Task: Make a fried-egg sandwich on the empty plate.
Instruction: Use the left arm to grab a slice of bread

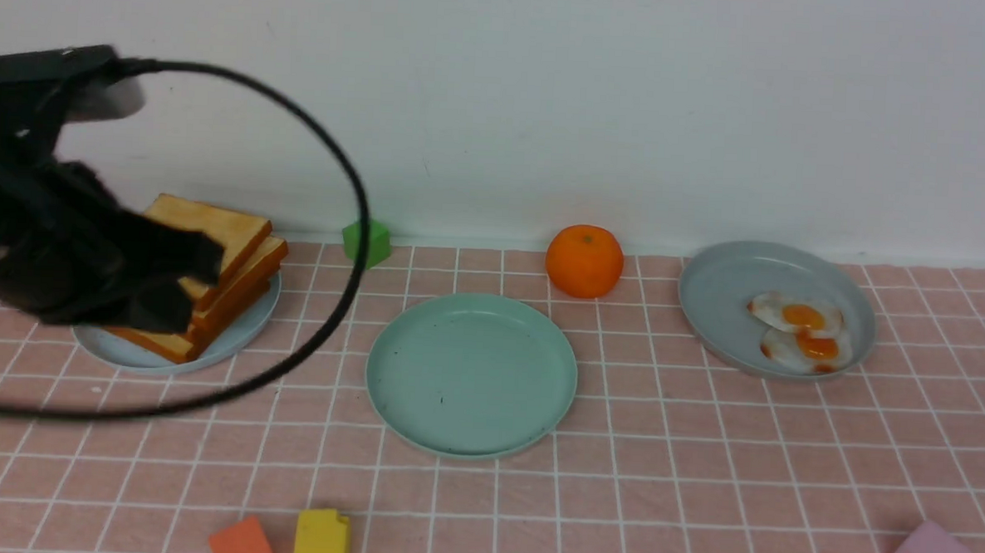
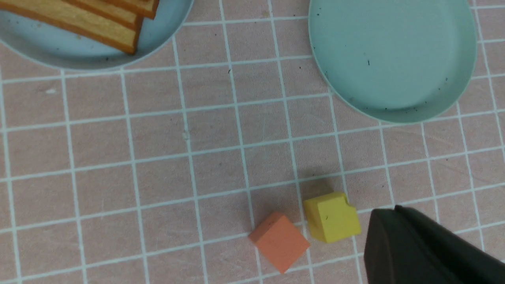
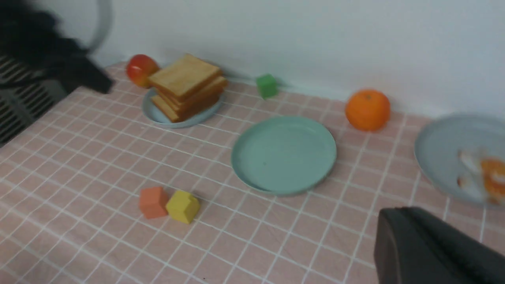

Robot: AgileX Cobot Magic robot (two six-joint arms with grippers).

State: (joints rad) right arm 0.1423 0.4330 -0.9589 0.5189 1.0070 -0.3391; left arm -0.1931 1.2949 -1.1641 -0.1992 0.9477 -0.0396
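Mid-worktop, mint plate sits bare. Toast stack on pale blue plate at left, two fried eggs on grey plate at right, orange by the wall between mint and grey plates. I see left hand closed, overlapping the toast in front view, nothing seen in it. Right hand closed too, only its dark edge shows in its wrist view. Orange block and yellow block side by side at near edge
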